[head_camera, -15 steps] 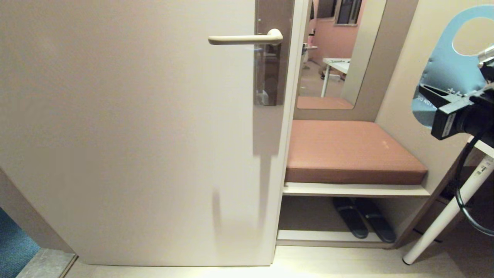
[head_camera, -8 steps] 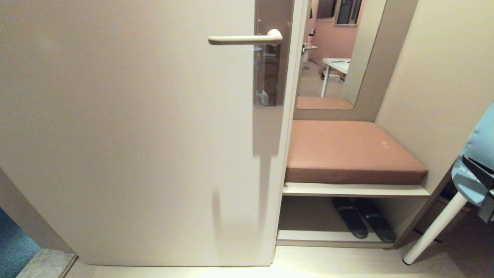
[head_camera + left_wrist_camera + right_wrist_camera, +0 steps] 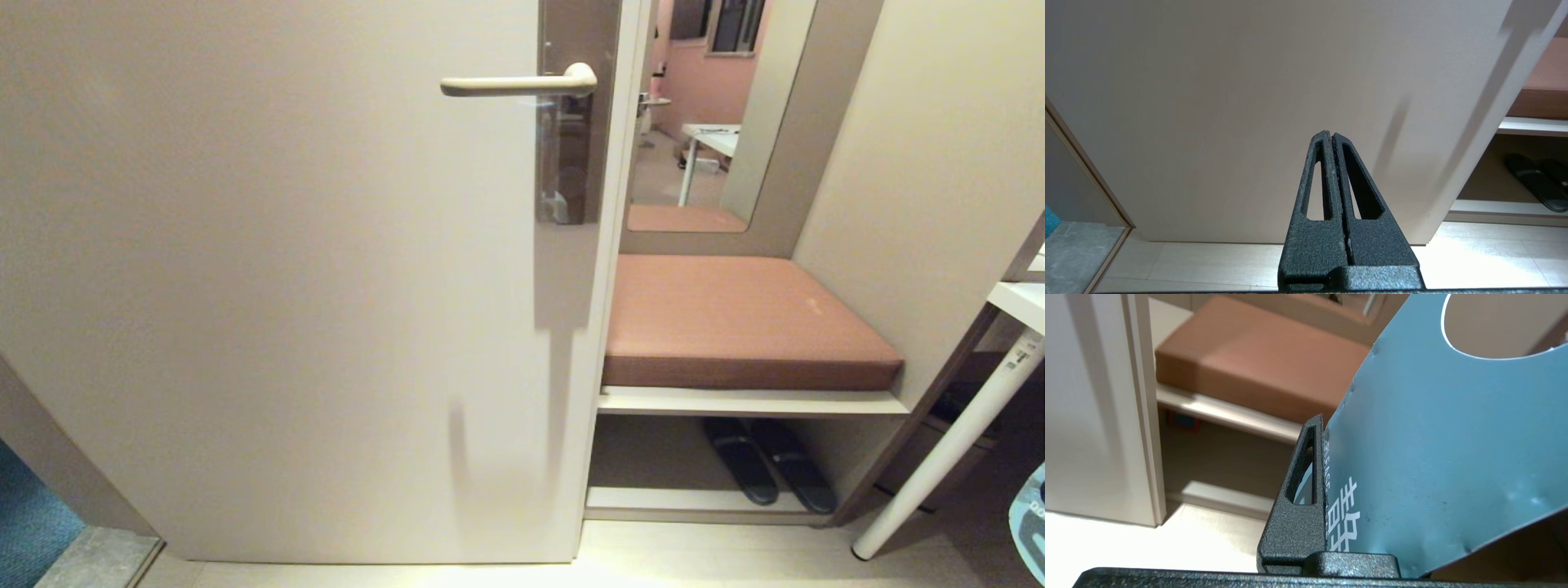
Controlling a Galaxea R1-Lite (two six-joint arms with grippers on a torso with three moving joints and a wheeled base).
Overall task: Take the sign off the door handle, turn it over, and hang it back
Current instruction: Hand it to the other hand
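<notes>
Brown bench cushion [image 3: 743, 318] on shelf; dark slippers [image 3: 771, 469] beneath; white table leg [image 3: 939, 465] right.

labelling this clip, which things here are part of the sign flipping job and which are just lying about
Part of the job:
- sign, clamped in the right gripper
- door handle, bare, on its backplate

Just lying about:
- brown cushion on the bench
- dark slippers under it
- mirror
- white table leg
- left gripper, shut and empty, facing the door
</notes>
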